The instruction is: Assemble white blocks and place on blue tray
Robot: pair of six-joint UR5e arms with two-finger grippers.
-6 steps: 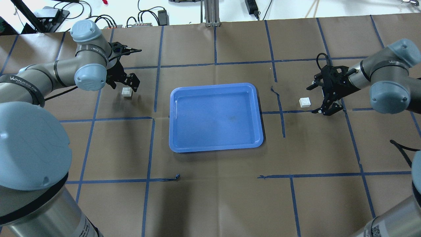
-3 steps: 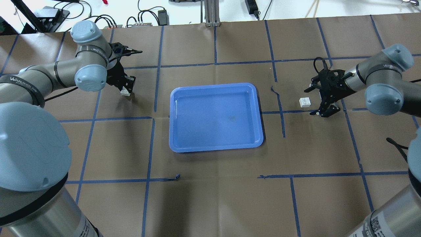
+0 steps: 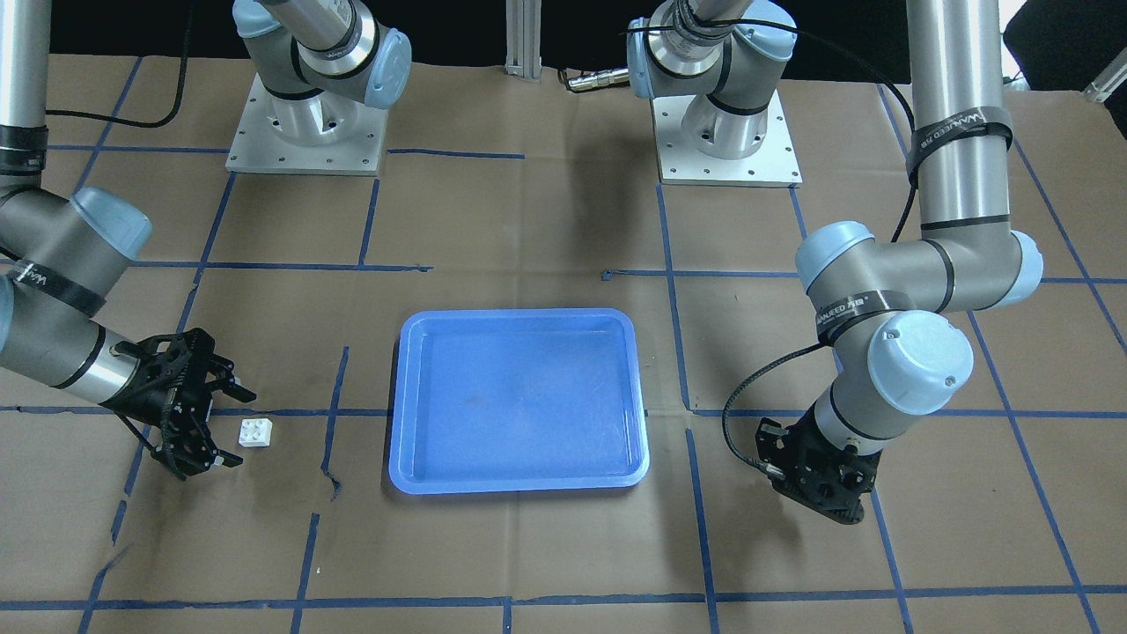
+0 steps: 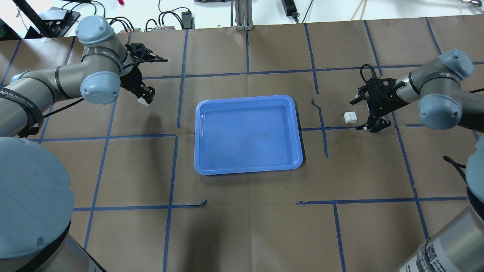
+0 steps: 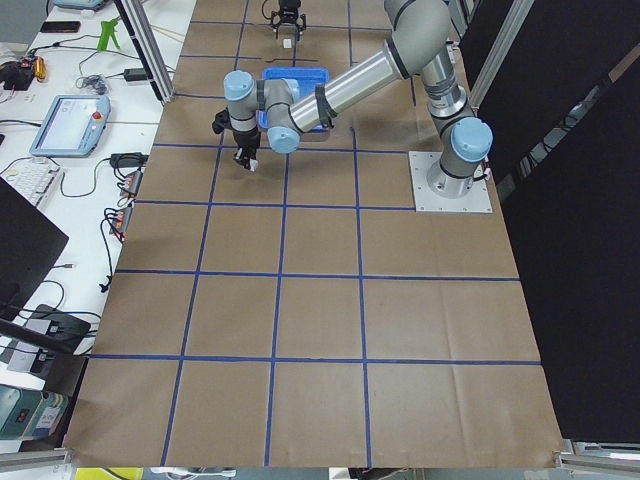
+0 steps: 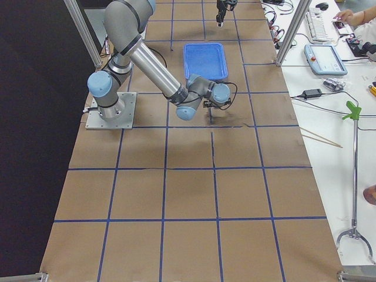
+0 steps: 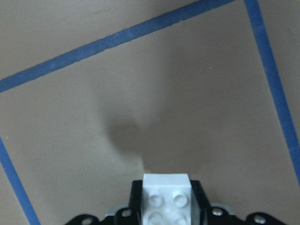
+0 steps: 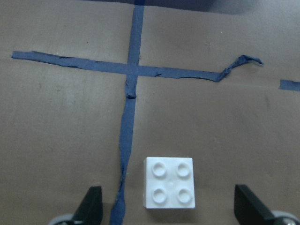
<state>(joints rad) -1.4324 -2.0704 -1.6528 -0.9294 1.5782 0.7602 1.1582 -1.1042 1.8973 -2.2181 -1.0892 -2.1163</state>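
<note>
One white block (image 4: 143, 101) is held in my shut left gripper (image 4: 145, 96), lifted a little off the paper left of the blue tray (image 4: 247, 134). The left wrist view shows this block (image 7: 167, 201) studs up between the fingers, with its shadow on the table below. The second white block (image 4: 350, 117) lies studs up on the table right of the tray. My right gripper (image 4: 361, 115) is open just beside it. In the right wrist view the block (image 8: 169, 182) sits between the two spread fingers (image 8: 91, 206). The tray (image 3: 519, 401) is empty.
Brown paper with blue tape lines covers the table (image 4: 245, 226). A loose curl of tape (image 4: 315, 104) lies between the tray and the right block. The arm bases (image 3: 304, 132) stand at the robot's side. Cables and power supplies (image 4: 170, 22) lie beyond the far edge.
My left gripper has shut on its white block and lifted it off the table. My right gripper has edged closer to its block and stays open.
</note>
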